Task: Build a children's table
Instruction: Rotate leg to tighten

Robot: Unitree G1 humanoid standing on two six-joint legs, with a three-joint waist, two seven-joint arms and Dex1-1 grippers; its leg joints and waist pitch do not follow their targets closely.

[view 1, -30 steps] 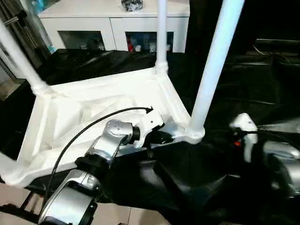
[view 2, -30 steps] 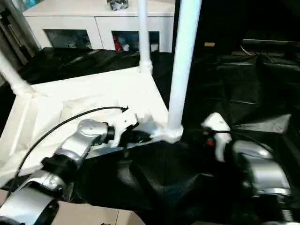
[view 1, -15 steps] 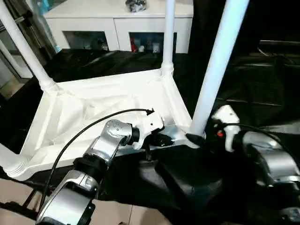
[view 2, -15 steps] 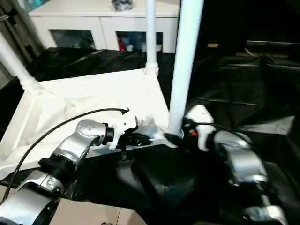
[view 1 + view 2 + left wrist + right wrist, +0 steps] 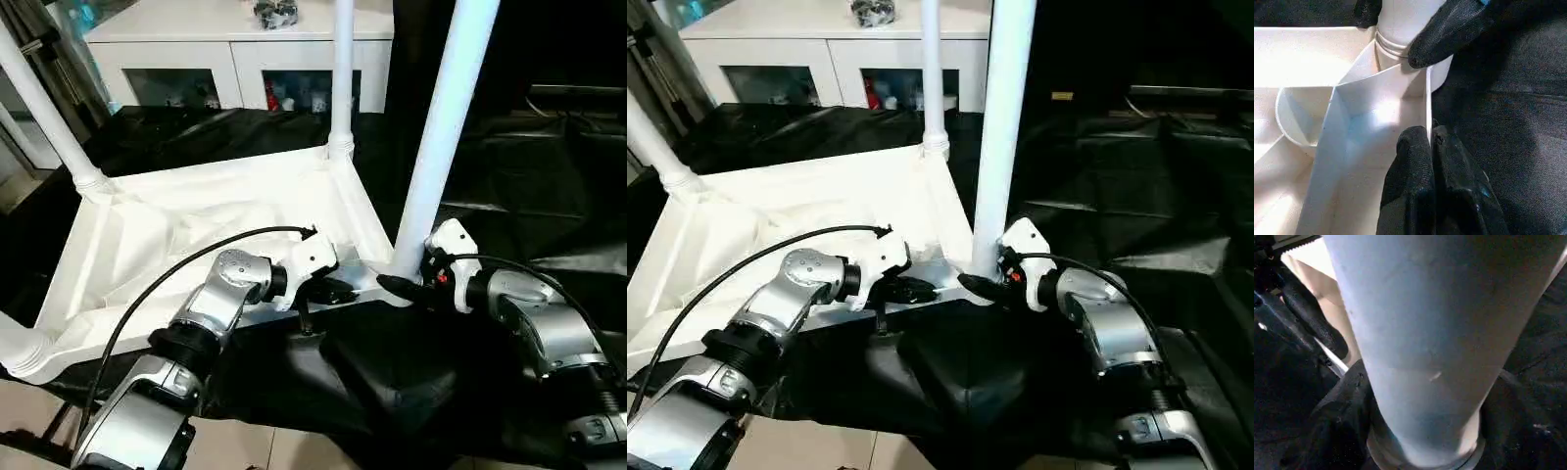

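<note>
Two grips on your view: left gripper (image 5: pixel 1431 147) clamped on tabletop (image 5: pixel 196 220) rim wall, right gripper (image 5: pixel 400 286) fingers straddling the near leg (image 5: pixel 436 147) base, grasp unconfirmed.

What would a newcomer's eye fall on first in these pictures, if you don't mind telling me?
First, the white tabletop lying upside down on the black-draped work table, with white legs standing up from its corner sockets. The nearest leg rises at the near right corner, where the right gripper reaches around its base. Just left of that, the left gripper is shut on the tabletop's near rim.
</note>
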